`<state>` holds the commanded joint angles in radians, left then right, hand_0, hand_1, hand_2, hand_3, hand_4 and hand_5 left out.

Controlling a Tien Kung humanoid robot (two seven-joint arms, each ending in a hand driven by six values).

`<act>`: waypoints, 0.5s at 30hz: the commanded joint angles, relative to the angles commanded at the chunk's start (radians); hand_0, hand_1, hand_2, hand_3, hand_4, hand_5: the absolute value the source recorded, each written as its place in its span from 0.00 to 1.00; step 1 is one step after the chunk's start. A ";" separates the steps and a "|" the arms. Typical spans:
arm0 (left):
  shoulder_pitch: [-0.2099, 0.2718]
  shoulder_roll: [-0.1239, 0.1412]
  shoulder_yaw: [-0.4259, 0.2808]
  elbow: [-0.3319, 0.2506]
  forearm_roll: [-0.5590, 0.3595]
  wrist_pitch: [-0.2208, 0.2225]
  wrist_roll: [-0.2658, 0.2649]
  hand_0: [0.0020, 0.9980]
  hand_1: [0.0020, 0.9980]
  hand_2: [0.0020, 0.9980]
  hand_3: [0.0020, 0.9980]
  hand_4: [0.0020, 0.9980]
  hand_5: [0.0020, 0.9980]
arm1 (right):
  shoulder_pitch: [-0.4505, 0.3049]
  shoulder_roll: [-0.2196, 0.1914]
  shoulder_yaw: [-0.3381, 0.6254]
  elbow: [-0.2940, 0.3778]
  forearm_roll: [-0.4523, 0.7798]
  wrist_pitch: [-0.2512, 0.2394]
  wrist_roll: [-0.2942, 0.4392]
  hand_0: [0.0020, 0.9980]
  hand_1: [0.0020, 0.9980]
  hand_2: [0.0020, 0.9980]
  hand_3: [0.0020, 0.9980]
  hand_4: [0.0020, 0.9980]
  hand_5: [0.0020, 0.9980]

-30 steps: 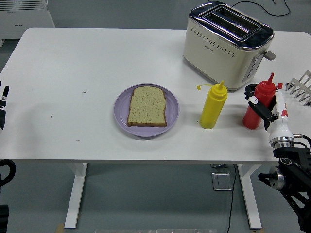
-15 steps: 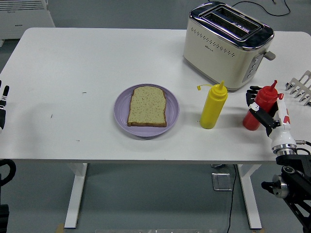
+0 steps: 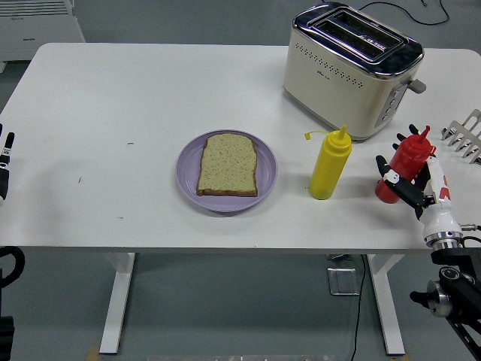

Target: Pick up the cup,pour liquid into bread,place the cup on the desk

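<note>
- Two squeeze bottles on white table (image 3: 113,90): red bottle (image 3: 400,170) at rt edge, yellow bottle (image 3: 330,164) beside purple plate (image 3: 188,162).
- Right hand (image 3: 413,184) fingers open round red bottle.
- Bread (image 3: 228,164) lies on plate.
- Left hand (image 3: 4,162) at left edge; fingers' state unclear.

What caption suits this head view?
Right hand open around red squeeze bottle beside yellow bottle; bread waits on purple plate.

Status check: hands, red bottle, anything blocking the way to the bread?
Right hand open around red bottle, bottle on table. Left hand idle at left edge. Yellow bottle stands between red bottle and bread.
</note>
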<state>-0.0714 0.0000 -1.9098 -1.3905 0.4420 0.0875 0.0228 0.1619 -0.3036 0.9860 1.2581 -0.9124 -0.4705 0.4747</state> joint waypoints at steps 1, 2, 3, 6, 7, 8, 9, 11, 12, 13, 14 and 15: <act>0.000 0.000 0.000 0.000 0.000 0.000 0.000 0.78 0.73 0.72 0.65 0.52 0.95 | -0.004 -0.003 0.003 0.004 0.000 0.001 -0.001 0.93 0.86 0.94 1.00 0.80 0.25; 0.000 0.000 0.000 0.000 0.000 0.000 0.000 0.78 0.73 0.72 0.65 0.52 0.95 | -0.012 -0.007 0.007 0.011 -0.003 0.003 -0.003 0.93 0.86 0.94 1.00 0.80 0.25; 0.000 0.000 0.000 0.000 0.000 0.000 0.000 0.78 0.73 0.72 0.65 0.52 0.95 | -0.018 -0.011 0.011 0.017 -0.005 0.005 -0.005 0.93 0.86 0.94 1.00 0.80 0.25; -0.001 0.000 0.000 0.000 0.000 0.000 0.000 0.78 0.73 0.72 0.65 0.52 0.94 | -0.042 -0.023 0.024 0.038 -0.036 0.009 -0.019 0.94 0.87 0.95 1.00 0.80 0.25; -0.002 0.000 0.000 0.000 0.000 0.000 0.000 0.78 0.73 0.72 0.65 0.52 0.94 | -0.046 -0.025 0.026 0.041 -0.046 0.010 -0.022 0.94 0.87 0.95 1.00 0.80 0.25; -0.002 0.000 0.000 0.001 0.000 0.000 0.000 0.78 0.73 0.72 0.65 0.52 0.94 | -0.055 -0.029 0.030 0.047 -0.060 0.015 -0.030 0.94 0.87 0.95 1.00 0.80 0.25; -0.002 0.000 0.001 0.001 0.000 0.000 0.000 0.78 0.73 0.72 0.65 0.52 0.94 | -0.060 -0.032 0.031 0.051 -0.066 0.018 -0.034 0.94 0.87 0.95 1.00 0.80 0.25; -0.003 0.000 0.002 0.001 0.000 0.000 0.000 0.78 0.73 0.72 0.65 0.52 0.94 | -0.077 -0.043 0.037 0.065 -0.077 0.028 -0.042 0.95 0.88 0.97 1.00 0.82 0.26; -0.004 0.000 0.003 0.000 0.000 -0.001 0.000 0.78 0.73 0.72 0.65 0.52 0.94 | -0.082 -0.046 0.039 0.069 -0.079 0.030 -0.044 0.95 0.88 0.97 1.00 0.82 0.26; -0.004 0.000 0.003 0.000 0.000 0.000 0.000 0.78 0.73 0.72 0.65 0.52 0.94 | -0.093 -0.051 0.045 0.077 -0.078 0.031 -0.044 0.95 0.88 0.97 1.00 0.82 0.26; -0.005 0.000 0.004 0.000 0.000 0.000 0.000 0.78 0.73 0.72 0.65 0.52 0.94 | -0.103 -0.057 0.052 0.086 -0.078 0.031 -0.044 0.95 0.88 0.97 1.00 0.82 0.26; -0.005 0.000 0.004 0.000 0.000 0.000 0.000 0.78 0.73 0.72 0.65 0.52 0.94 | -0.120 -0.064 0.063 0.096 -0.076 0.031 -0.044 0.95 0.88 0.97 1.00 0.82 0.26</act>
<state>-0.0762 0.0000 -1.9060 -1.3905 0.4421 0.0872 0.0225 0.0418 -0.3675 1.0488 1.3539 -0.9888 -0.4394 0.4304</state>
